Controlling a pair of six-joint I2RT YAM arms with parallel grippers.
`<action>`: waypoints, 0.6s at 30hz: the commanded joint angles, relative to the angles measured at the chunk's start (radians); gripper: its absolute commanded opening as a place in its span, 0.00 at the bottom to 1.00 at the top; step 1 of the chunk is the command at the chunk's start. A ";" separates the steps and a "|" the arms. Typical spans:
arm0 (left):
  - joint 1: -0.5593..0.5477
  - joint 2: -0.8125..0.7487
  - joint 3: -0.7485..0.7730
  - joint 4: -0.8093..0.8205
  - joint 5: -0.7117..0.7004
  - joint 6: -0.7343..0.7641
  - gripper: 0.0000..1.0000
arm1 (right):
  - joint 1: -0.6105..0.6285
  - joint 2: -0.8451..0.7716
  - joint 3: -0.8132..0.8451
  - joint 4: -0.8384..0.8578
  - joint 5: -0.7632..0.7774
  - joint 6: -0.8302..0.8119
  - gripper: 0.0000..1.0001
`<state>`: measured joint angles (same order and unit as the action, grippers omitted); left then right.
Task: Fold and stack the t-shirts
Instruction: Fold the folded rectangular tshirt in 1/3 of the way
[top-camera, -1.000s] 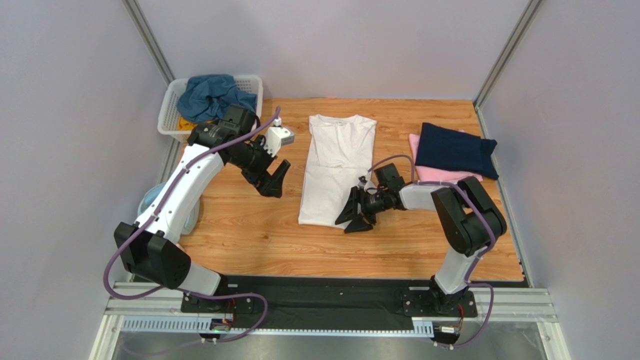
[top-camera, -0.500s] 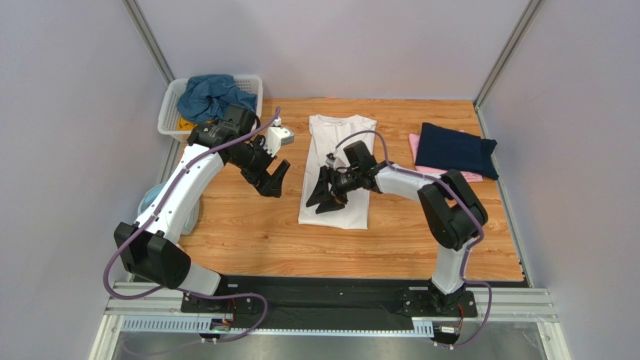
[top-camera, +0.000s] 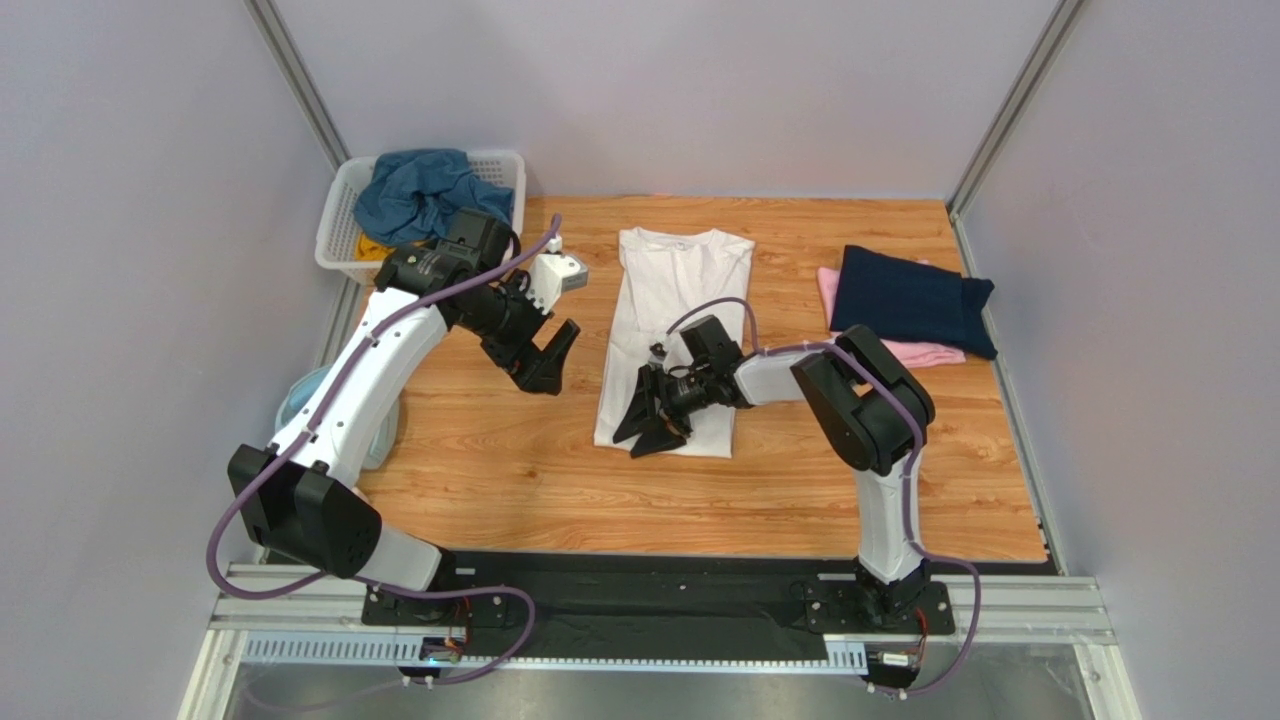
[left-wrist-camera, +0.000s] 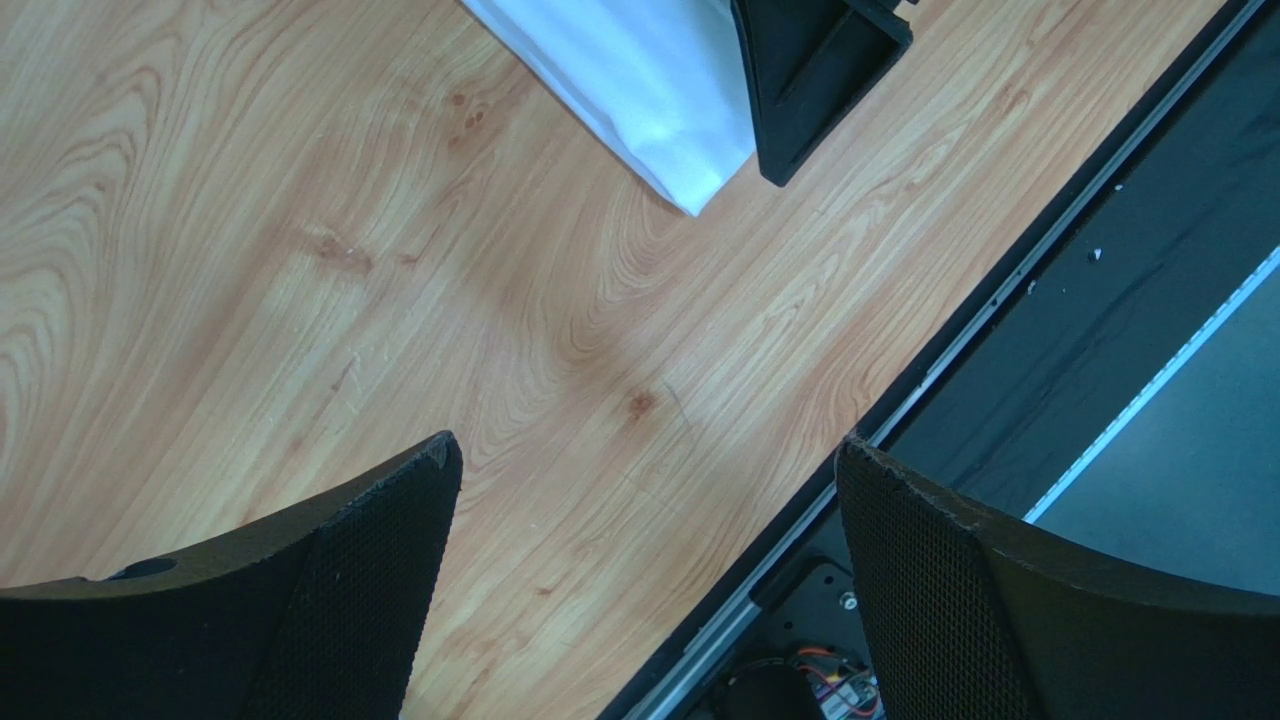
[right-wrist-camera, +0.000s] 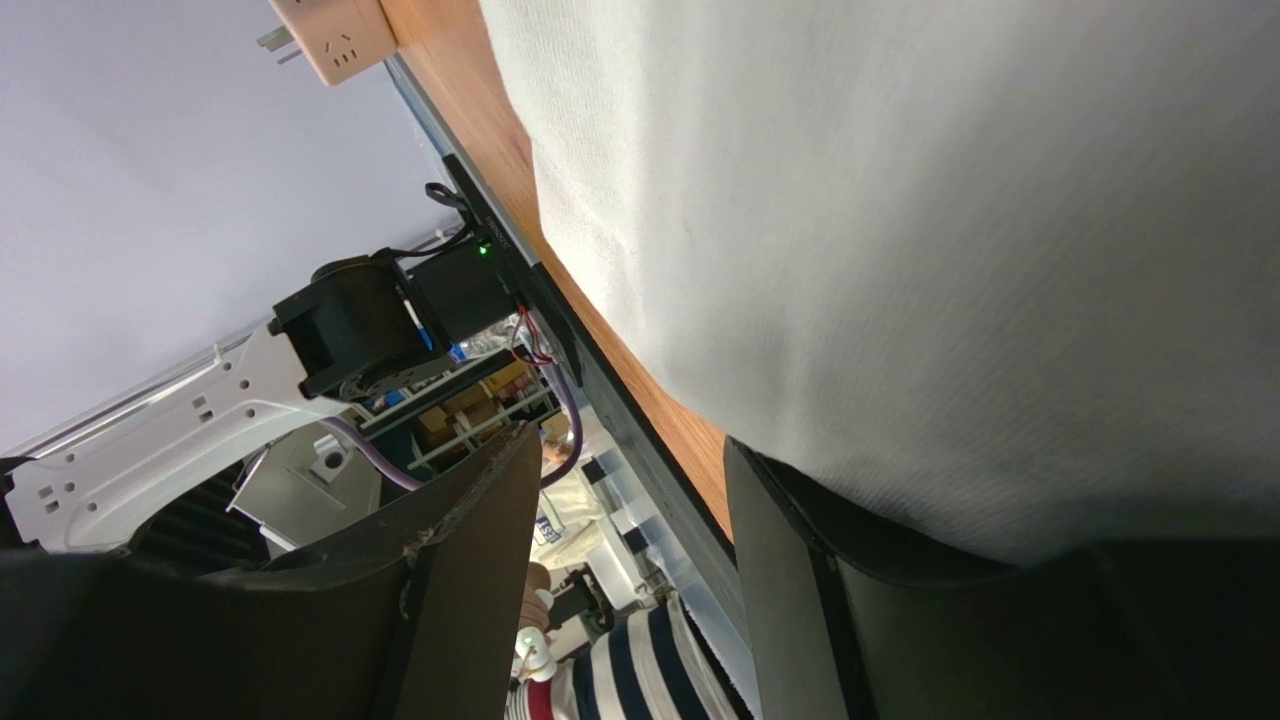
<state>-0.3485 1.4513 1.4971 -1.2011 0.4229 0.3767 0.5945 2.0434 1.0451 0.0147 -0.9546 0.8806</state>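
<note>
A long white t-shirt (top-camera: 679, 308), folded lengthwise, lies in the middle of the wooden table (top-camera: 496, 465). My right gripper (top-camera: 643, 428) lies low over its near left corner, jaws partly open. In the right wrist view one finger (right-wrist-camera: 962, 600) rests against the white t-shirt (right-wrist-camera: 932, 225) and nothing sits between the jaws of the right gripper (right-wrist-camera: 631, 465). My left gripper (top-camera: 544, 368) hangs open over bare wood left of the shirt. The left wrist view shows the left gripper (left-wrist-camera: 646, 495) open, with the shirt's corner (left-wrist-camera: 646, 90) beyond. At the right, a folded navy t-shirt (top-camera: 909, 297) lies on a pink one (top-camera: 917, 354).
A white slatted basket (top-camera: 343, 203) at the back left holds a crumpled teal-blue t-shirt (top-camera: 421, 188) and a bit of yellow cloth (top-camera: 365, 249). A light-blue object (top-camera: 301, 398) sits off the table's left edge under the left arm. Walls close in on both sides.
My right gripper has swept left across the white t-shirt, from its right edge to its near left corner. The left arm has not moved.
</note>
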 joint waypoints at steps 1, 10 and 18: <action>-0.001 -0.029 0.022 0.003 -0.006 0.025 1.00 | 0.004 -0.075 -0.007 -0.034 0.013 0.018 0.55; -0.001 -0.026 0.023 0.005 0.001 0.024 1.00 | 0.004 -0.155 -0.046 -0.061 0.022 0.004 0.56; -0.001 -0.022 0.026 0.000 -0.003 0.027 1.00 | 0.005 -0.037 -0.111 0.053 0.016 0.035 0.55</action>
<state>-0.3485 1.4513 1.4971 -1.2011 0.4187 0.3771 0.5945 1.9484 0.9554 -0.0109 -0.9363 0.8978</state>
